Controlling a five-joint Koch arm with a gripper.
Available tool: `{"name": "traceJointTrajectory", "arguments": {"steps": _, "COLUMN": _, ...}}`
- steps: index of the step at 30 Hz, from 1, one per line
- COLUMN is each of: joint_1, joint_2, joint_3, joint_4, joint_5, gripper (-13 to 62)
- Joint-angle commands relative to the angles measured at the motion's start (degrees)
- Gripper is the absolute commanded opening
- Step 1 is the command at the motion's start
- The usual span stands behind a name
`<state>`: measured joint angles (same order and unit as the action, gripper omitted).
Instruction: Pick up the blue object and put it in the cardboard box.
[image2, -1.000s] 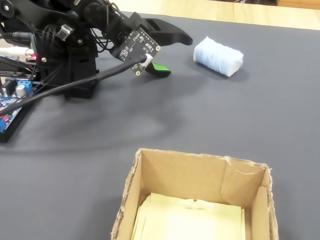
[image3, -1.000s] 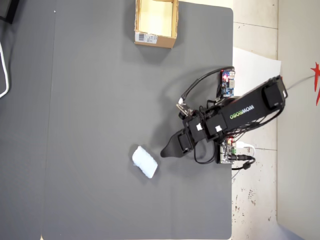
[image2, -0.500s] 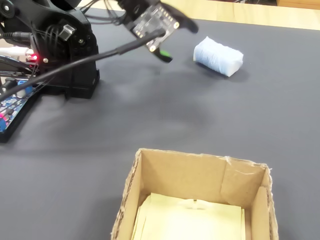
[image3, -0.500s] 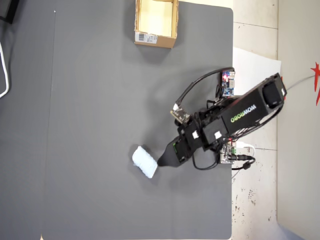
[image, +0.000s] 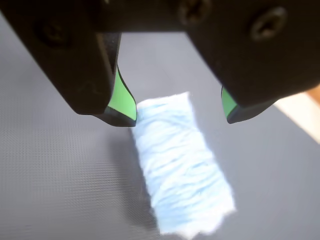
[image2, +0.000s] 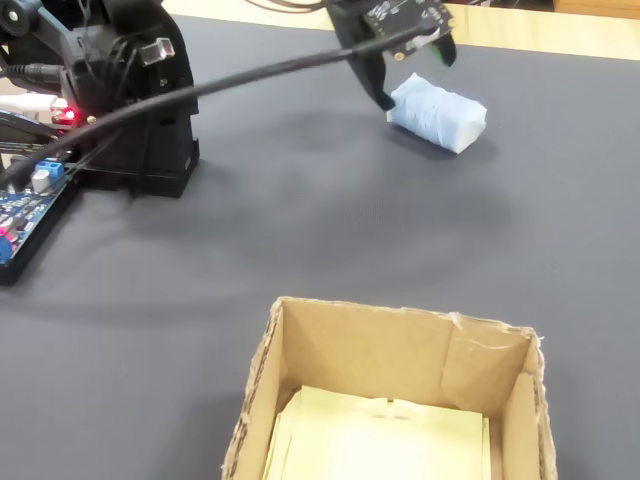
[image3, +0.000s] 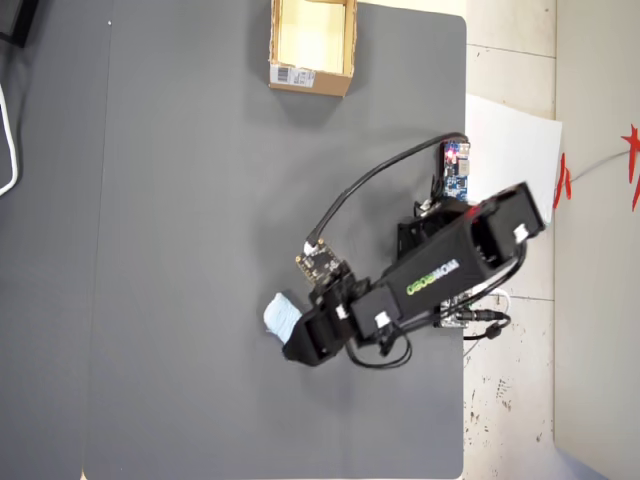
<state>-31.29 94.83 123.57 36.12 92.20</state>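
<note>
I see my pincer (image: 180, 112) spread apart, green-lined tips straddling the near end of the fuzzy, pale blue object (image: 181, 165) lying on the dark woven desk (image: 55, 170); its far end blurs.

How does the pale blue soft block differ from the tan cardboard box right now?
The pale blue soft block is small, rounded and fuzzy-looking; the tan cardboard box is much larger, stiff and straight-edged. The block is solid, while the box is open-topped with a pale yellowish inside. The block lies right under the gripper, whose jaws stand spread above one end; the box sits far from the arm. Both rest on the dark grey mat.
</note>
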Motion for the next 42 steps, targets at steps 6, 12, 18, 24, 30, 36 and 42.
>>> {"name": "traceJointTrajectory", "arguments": {"steps": 6, "joint_1": -2.2, "joint_2": -6.7, "joint_3": -7.6, "joint_4": -0.2, "joint_5": 4.4, "gripper": 32.3}}
{"name": "traceJointTrajectory", "arguments": {"steps": 12, "joint_1": -2.0, "joint_2": -7.4, "joint_3": -8.2, "joint_4": -0.2, "joint_5": 4.0, "gripper": 17.8}}
{"name": "traceJointTrajectory", "arguments": {"steps": 18, "joint_1": -1.8, "joint_2": -4.6, "joint_3": -7.6, "joint_4": -2.3, "joint_5": 2.8, "gripper": 10.6}}
{"name": "traceJointTrajectory", "arguments": {"steps": 24, "joint_1": -1.1, "joint_2": 1.0, "joint_3": -3.5, "joint_4": -11.8, "joint_5": 2.7, "gripper": 10.6}}
{"name": "traceJointTrajectory", "arguments": {"steps": 30, "joint_1": 3.2, "joint_2": 10.3, "joint_3": 8.7, "joint_4": -28.4, "joint_5": 2.0, "gripper": 10.6}}
{"name": "traceJointTrajectory", "arguments": {"steps": 36, "joint_1": 12.5, "joint_2": 21.9, "joint_3": 17.8, "joint_4": -34.0, "joint_5": 1.8, "gripper": 10.6}}
{"name": "traceJointTrajectory", "arguments": {"steps": 42, "joint_1": 24.0, "joint_2": 27.3, "joint_3": 21.5, "joint_4": -38.4, "joint_5": 0.4, "gripper": 10.7}}
